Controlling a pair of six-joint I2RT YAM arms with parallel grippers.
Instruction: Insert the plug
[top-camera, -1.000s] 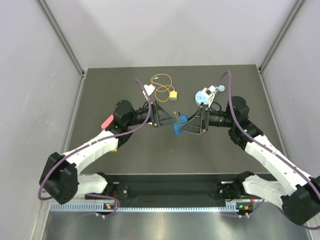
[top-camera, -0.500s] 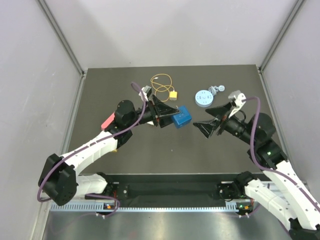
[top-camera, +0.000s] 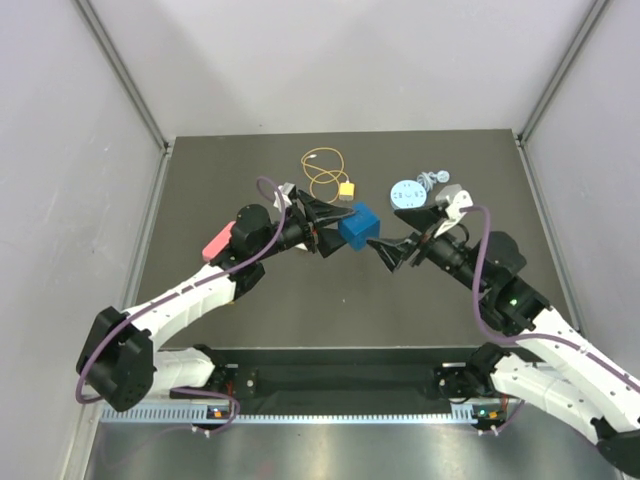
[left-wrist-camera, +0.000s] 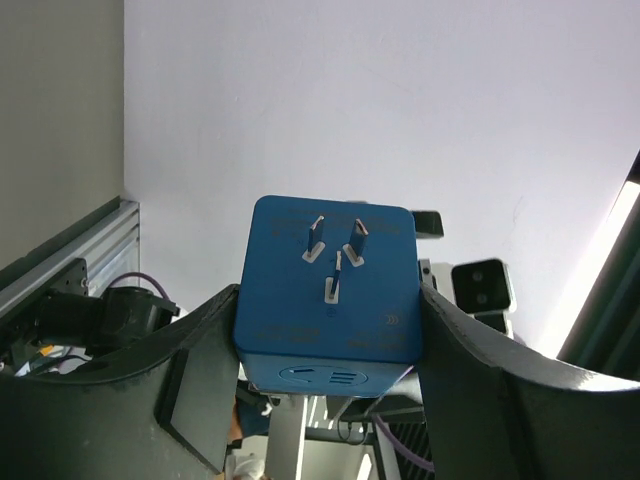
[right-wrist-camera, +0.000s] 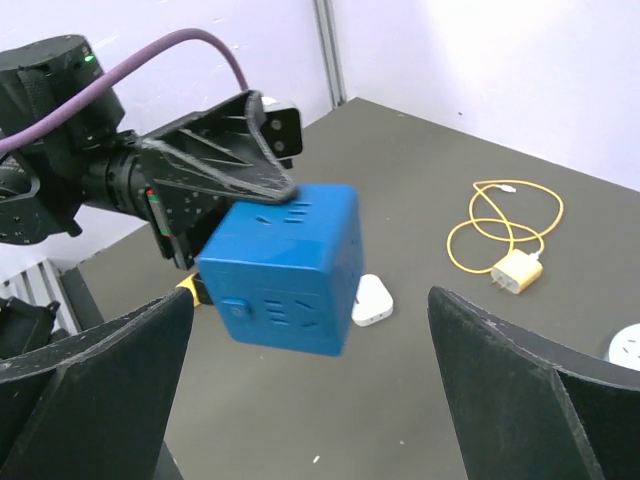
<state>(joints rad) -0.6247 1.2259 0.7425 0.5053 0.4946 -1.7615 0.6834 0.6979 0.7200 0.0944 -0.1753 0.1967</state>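
Observation:
My left gripper (top-camera: 343, 228) is shut on a blue cube socket adapter (top-camera: 361, 226) and holds it above the table. In the left wrist view the left gripper (left-wrist-camera: 330, 300) shows the cube (left-wrist-camera: 325, 290) clamped between both fingers, its metal prongs facing the camera. My right gripper (top-camera: 394, 236) is open and empty just right of the cube, facing it. In the right wrist view the right gripper (right-wrist-camera: 310, 310) is apart from the cube (right-wrist-camera: 285, 265). The plug (top-camera: 347, 188), yellow on a looped yellow wire (top-camera: 322, 168), lies on the table behind the cube. The plug (right-wrist-camera: 518, 270) also shows in the right wrist view.
A round white-blue disc (top-camera: 405, 192) with a thin cord lies right of the plug. A pink object (top-camera: 215, 243) lies at the left by the left arm. A small white charger (right-wrist-camera: 373, 298) lies on the table below the cube. Grey walls enclose the dark table (top-camera: 300, 290).
One second ago both grippers were at the cube. The right gripper let go and swung away right, then came back toward it. The left gripper kept the cube roughly in place.

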